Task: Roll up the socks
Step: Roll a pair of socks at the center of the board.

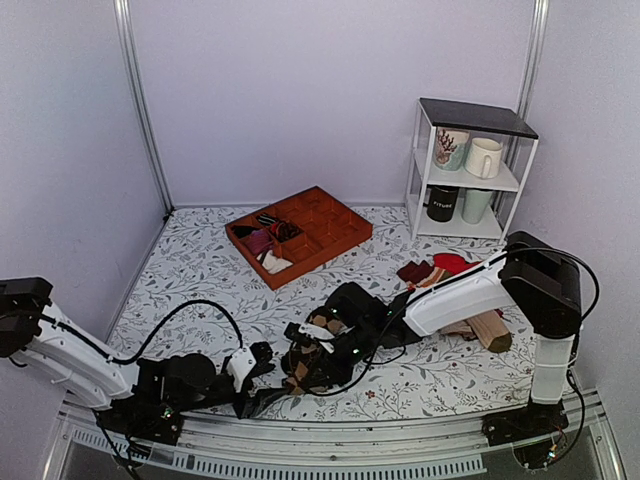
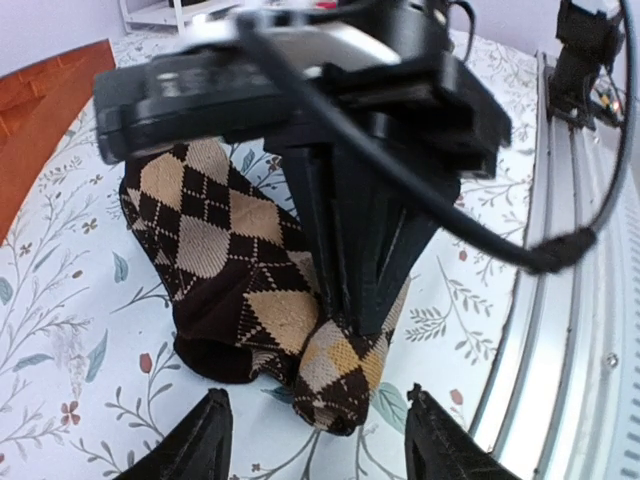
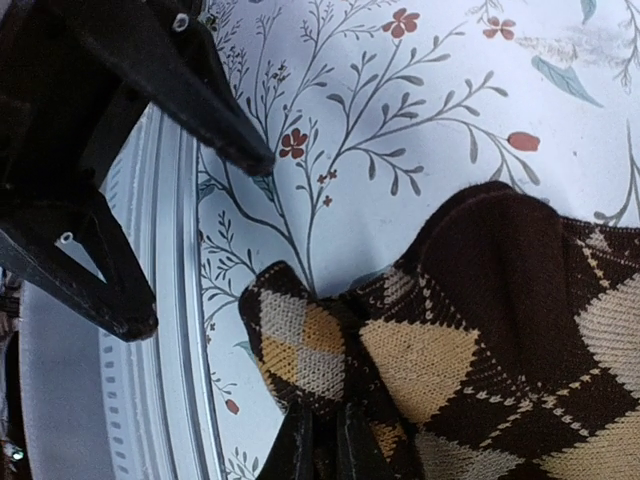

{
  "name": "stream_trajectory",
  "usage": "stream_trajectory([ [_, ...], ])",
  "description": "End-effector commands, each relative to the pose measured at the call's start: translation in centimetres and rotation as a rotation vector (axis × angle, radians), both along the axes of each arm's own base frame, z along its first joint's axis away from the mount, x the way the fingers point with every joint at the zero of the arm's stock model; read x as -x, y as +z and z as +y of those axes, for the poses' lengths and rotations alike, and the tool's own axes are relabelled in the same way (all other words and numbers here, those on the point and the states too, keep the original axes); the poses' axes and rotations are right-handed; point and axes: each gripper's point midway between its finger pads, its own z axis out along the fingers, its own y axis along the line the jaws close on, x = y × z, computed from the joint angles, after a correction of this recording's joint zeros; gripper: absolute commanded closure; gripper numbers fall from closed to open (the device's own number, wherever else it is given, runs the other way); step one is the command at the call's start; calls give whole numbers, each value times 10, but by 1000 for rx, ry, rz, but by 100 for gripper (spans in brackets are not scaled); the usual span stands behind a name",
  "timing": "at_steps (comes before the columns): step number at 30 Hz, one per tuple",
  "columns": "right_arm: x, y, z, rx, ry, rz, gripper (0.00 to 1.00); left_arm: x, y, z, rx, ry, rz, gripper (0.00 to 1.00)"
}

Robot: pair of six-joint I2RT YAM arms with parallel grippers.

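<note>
**Right claw pinches the argyle socks at the near edge of the table**

The socks (image 2: 215, 250) lie folded on the table near the front rail (image 1: 350, 455), between the two arms. The right gripper (image 3: 322, 445) is clenched on them – its fingers meet over the tan-and-brown diamond cloth near the bunched end. The left gripper (image 2: 318, 420) is spread wide and holds nothing; its two fingertips (image 2: 212, 435) sit either side of the socks' near end without touching it.

From the left wrist, the right gripper's black body and a looping cable (image 2: 500, 240) fill the upper half of the view and hide part of the socks.

Further back stands an orange-brown tray (image 1: 335, 225) split into compartments, with a few small bundles in its left end. To the right, near the right arm, is a loose pile of red and dark socks (image 1: 440, 268). In the far right corner a white shelf (image 1: 425, 150) with a black top carries four mugs on two levels.

The table wears a white cloth (image 1: 200, 270) printed with grey leaves and small red flowers. Plain pale lilac walls (image 1: 300, 90) close in the back and sides.
</note>
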Motion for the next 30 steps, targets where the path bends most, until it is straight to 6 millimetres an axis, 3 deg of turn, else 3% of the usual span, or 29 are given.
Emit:
stream_trajectory([
  [1, 24, -71, -67, 350, -81, 245, 92, 2, -1, -6, -26, -54, -113, 41],
  [16, 27, -71, -68, 380, -94, 291, 92, 12, -9, -40, -2, -183, -196, 40],
  [30, 29, -71, -69, 385, -94, 308, 92, 12, -38, -40, -57, -199, -107, 61],
])
